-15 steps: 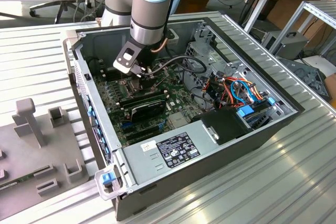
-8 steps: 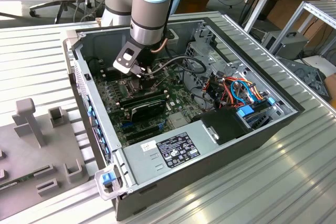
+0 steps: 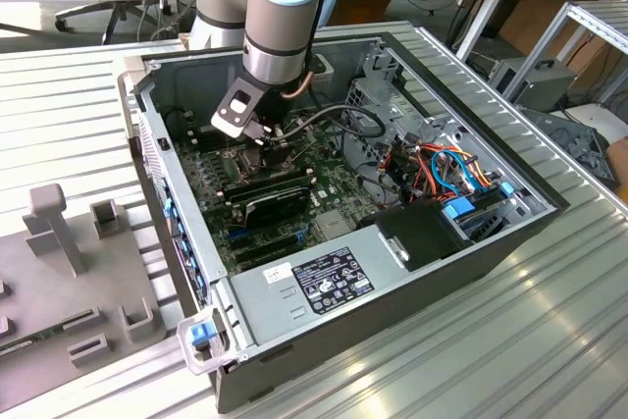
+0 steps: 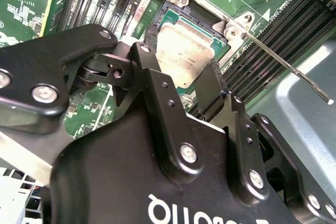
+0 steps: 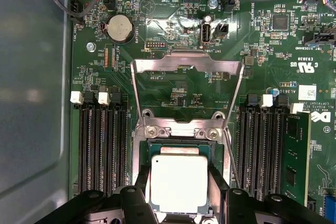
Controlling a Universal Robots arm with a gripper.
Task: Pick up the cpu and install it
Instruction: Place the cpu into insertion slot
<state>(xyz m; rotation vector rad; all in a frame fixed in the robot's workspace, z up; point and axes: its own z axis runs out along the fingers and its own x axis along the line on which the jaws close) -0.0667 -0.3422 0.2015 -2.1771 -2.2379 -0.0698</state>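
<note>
Ribbed metal counter [image 3: 549, 340] carries an open computer case [image 3: 294, 287], and the arm reaches down into it over the green motherboard [image 5: 273, 66]. In both wrist views the cpu [image 5: 179, 184] lies flat in the socket [image 5: 178, 148], its metal top up. The end effector [image 4: 178, 66] straddles the cpu closely on two opposite sides; whether it grips the cpu cannot be told.

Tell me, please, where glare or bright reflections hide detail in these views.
In the first wrist view the cpu top is washed out pale and a glossy patch glares on the motherboard; in the second wrist view the cpu's top shows mottled reflections; in the exterior view light streaks shine off the ribbed table.
</note>
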